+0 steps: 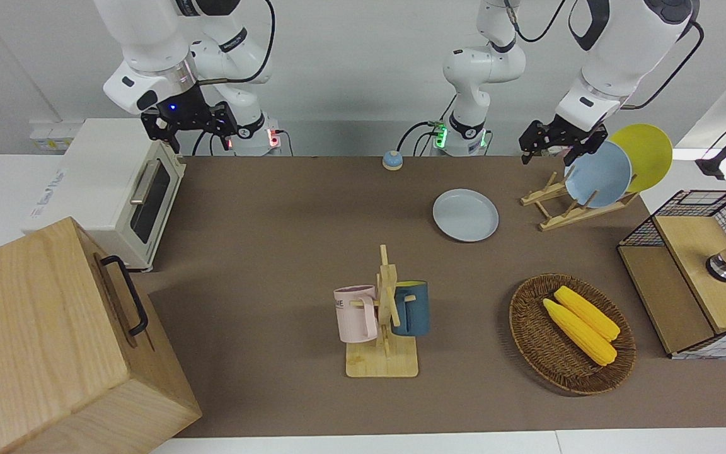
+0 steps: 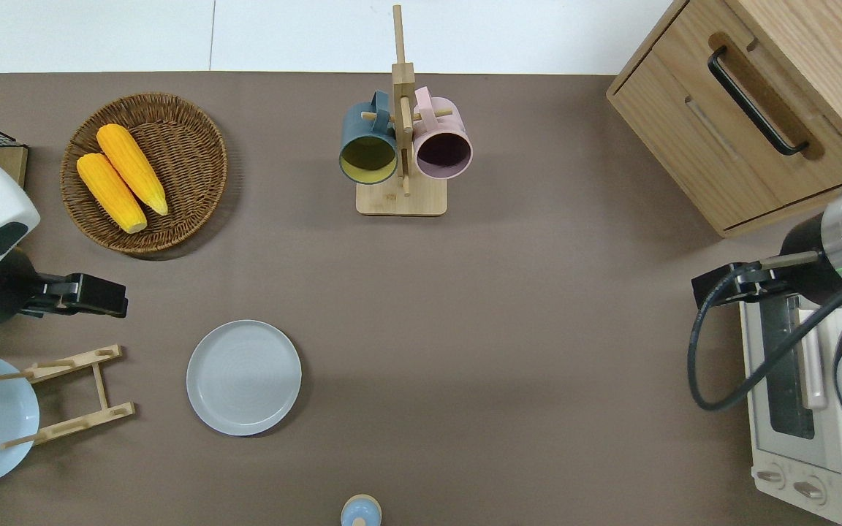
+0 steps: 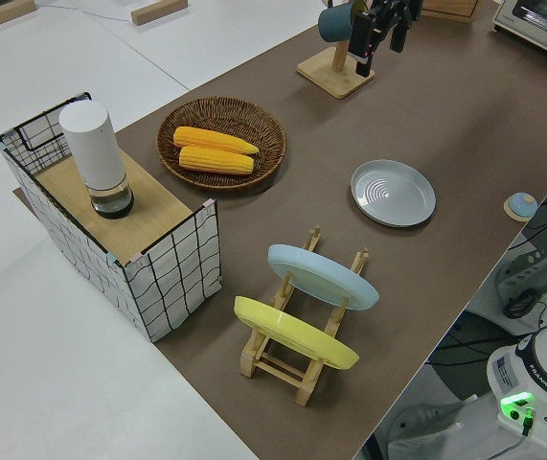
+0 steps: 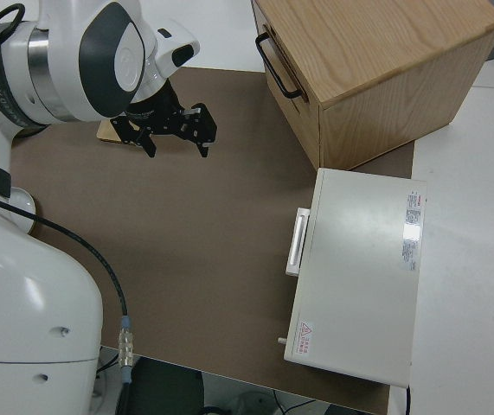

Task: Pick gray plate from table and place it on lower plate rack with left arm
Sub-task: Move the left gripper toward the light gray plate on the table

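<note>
Gray plate (image 2: pixel 243 378) flat — beside rack (image 2: pixel 70 395).

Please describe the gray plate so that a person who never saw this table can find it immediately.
Find the slanted wooden plate rack at the left arm's end of the table, where a light-blue plate and a yellow plate stand in slots. The gray plate lies beside it, toward the table's middle. It alone lies flat on the brown table, paler and grayer than the light-blue one.

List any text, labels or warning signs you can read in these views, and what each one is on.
"FRANKA EMIKA": on the left arm's base, left side view.
Letters ending in "ME": on the pink mug; the start is hidden by the mug stand's peg.
Red triangle warning sign with fine print: on the toaster oven; too small to read.
Toaster oven's side lettering: blurred.
</note>
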Controlling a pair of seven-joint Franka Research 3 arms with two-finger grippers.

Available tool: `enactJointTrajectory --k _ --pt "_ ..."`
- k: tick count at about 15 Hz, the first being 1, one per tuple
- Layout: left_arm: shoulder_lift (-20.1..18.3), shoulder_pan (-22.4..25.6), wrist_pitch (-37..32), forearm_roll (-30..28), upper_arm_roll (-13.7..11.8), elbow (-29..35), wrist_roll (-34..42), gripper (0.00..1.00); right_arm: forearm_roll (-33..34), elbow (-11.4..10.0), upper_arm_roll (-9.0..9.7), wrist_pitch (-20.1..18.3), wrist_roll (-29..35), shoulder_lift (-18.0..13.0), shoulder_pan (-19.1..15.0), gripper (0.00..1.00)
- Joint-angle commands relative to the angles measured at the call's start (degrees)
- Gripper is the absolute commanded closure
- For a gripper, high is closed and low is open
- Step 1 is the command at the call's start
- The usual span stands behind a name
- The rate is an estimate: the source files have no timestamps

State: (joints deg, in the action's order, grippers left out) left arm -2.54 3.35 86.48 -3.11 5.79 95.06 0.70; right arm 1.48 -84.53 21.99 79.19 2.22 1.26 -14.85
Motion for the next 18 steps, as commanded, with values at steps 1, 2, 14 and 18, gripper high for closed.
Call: enactJointTrajectory --k 1,2,14,18 --pt "-0.89 0.25 -2.54 0.21 -0.25 1.34 -1.05 0.01 0.37 0.41 1.21 -0.62 0.68 -0.12 -1.32 0.017" --pt "-1.67 0.25 -2.55 0.21 -0.34 2.74 -0.97 0.01 0.37 0.41 1.21 -0.62 0.68 -0.12 -1.32 0.017" --pt "-10.73 -0.27 19.48 -0.58 -0.34 30.59 -0.18 0.01 0.37 0.41 1.21 -0.62 0.68 -0.12 -1.32 0.017" --pt "-11.35 -0.54 30.29 -0.67 -0.34 40.18 -0.09 0.01 0.37 0.41 1.21 -0.62 0.68 -0.12 -1.32 0.017"
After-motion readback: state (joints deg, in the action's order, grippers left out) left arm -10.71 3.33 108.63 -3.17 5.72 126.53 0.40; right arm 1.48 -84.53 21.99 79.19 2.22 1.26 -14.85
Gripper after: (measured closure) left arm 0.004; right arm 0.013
